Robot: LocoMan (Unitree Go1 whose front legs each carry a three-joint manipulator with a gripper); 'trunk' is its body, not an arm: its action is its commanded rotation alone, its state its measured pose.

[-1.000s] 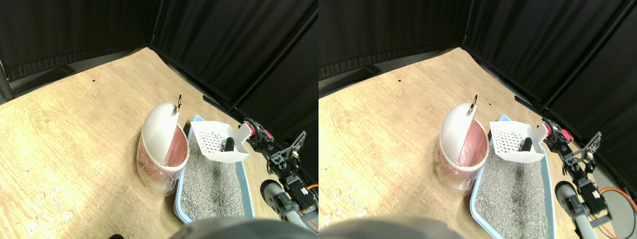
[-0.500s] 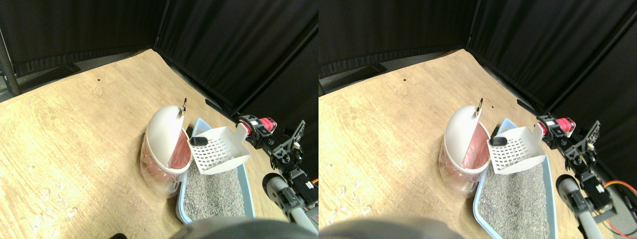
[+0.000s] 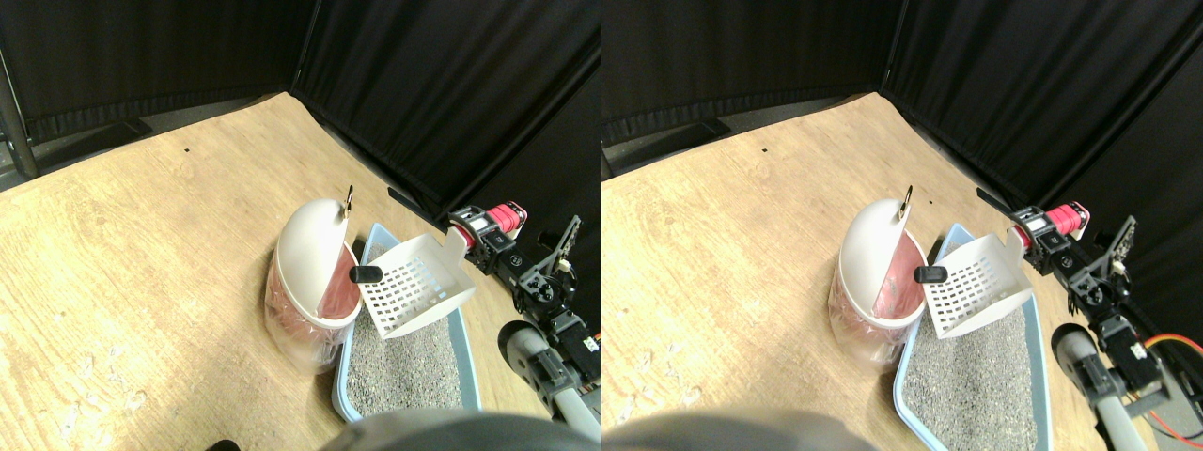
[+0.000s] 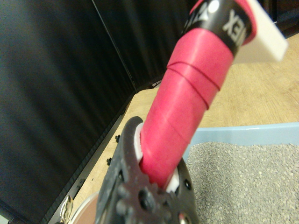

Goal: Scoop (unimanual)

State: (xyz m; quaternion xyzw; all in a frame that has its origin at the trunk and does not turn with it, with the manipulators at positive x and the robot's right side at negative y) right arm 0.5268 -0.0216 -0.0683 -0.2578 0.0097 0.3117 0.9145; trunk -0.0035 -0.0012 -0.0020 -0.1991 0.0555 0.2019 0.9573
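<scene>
A white slotted scoop (image 3: 418, 287) hangs tilted above the blue litter tray (image 3: 342, 371), its open lip turned down toward the bin. A small black lump (image 3: 366, 273) sits right at that lip, beside the bin's opening. The bin (image 3: 303, 246) has a white domed lid and a pink liner, and it stands touching the tray's left side. My right gripper (image 3: 498, 242) is shut on the scoop's red-wrapped handle (image 3: 508, 214). In the wrist view the red handle (image 4: 187, 107) runs out of the dark jaw frame, over grey litter (image 4: 243, 177).
Black curtains (image 3: 423, 85) close off the back and right. The wooden tabletop (image 3: 141, 244) stretches to the left of the bin. The arm's links (image 3: 545, 319) stand just right of the tray.
The scoop has tipped further toward the bin. The black lump slid from the scoop's rear wall to its lip. The camera shifted a little after the first frame.
</scene>
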